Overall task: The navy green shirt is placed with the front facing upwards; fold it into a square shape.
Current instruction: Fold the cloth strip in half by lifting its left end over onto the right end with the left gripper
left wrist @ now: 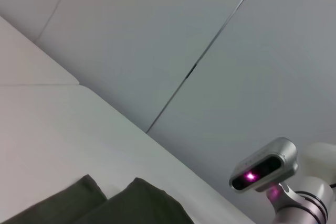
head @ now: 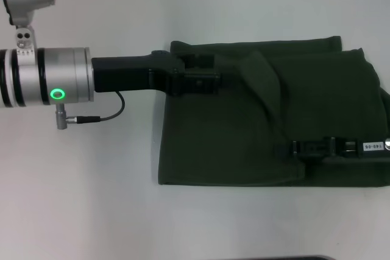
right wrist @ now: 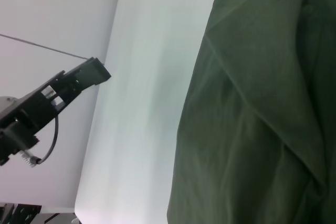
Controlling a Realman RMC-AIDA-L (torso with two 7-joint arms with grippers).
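Both grippers, left (head: 210, 76) and right (head: 286, 148), reach over the shirt (head: 244, 150), the right one lower.

My silver left arm (head: 42, 77) is glowing with a green ring light (head: 57, 94), trailing a thin black cable (head: 100, 115) behind its black gripper (head: 198, 72).
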